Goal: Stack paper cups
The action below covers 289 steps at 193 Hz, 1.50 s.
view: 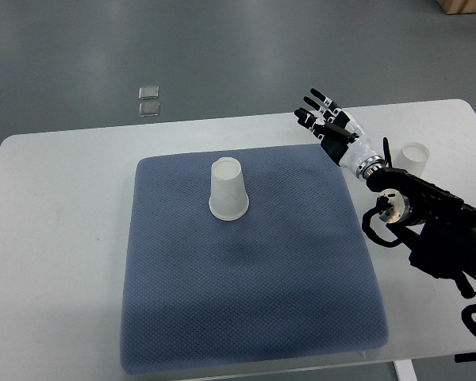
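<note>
- The right robot hand was up over the far right corner of the blue mat, its fingers spread apart and holding nothing.
- Its dark arm came in from the right side.
- One paper cup stood on the white bench just behind that arm — off the mat, partly hidden.
- Another paper cup sat upside down on the mat, well apart from the hand.
- Two small clear squares lay on the grey floor beyond the bench.
</note>
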{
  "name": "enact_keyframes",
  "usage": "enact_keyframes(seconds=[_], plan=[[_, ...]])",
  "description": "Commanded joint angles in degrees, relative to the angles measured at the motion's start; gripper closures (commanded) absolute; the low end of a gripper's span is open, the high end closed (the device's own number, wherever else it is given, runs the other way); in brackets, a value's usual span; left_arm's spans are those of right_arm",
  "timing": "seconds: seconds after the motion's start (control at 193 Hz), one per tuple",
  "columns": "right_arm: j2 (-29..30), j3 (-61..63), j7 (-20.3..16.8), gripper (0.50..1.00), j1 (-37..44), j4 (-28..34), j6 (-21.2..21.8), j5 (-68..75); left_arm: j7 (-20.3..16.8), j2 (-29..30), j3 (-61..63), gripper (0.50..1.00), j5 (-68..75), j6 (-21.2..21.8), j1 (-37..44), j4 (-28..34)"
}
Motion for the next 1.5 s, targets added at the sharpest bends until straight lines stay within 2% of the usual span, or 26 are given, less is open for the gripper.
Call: enact_keyframes(seconds=[0.0, 0.498, 0.638, 0.772, 0.969, 1.28, 1.493], plan=[[0.0, 0.02, -0.03, 0.581, 0.0, 0.0, 0.02, 0.02, 0.0, 0.0, 0.0, 0.5, 0.0, 0.0, 0.0, 0.0], [-0.61, -0.6, -0.12, 0.581, 0.44, 0.09, 2.04, -0.59, 0.0, 0.0, 0.09, 0.5, -0.09, 0.0, 0.0, 0.0], [-2.55, -2.09, -1.34, 0.581, 2.46, 0.88, 3.27, -1.82, 0.0, 0.0, 0.27, 0.5, -0.09, 0.0, 0.0, -0.09], [-5.71, -6.31, -2.22, 0.581, 4.92, 3.08, 2.56, -4.02, 0.0, 0.0, 0.44, 0.5, -0.09, 0.0, 0.0, 0.0], [-10.19, -20.54, -3.1, 0.581, 13.18, 3.87, 0.98, -13.42, 0.0, 0.0, 0.62, 0.5, 0.0, -0.09, 0.0, -0.09], [-14.94, -48.76, -4.25, 0.581, 28.83, 4.75, 1.86, -23.45, 0.0, 0.0, 0.79, 0.5, 0.0, -0.09, 0.0, -0.09], [-16.35, -67.3, -5.83, 0.581, 42.1, 7.38, 7.22, -32.85, 0.0, 0.0, 0.62, 0.5, 0.09, -0.09, 0.0, -0.18]])
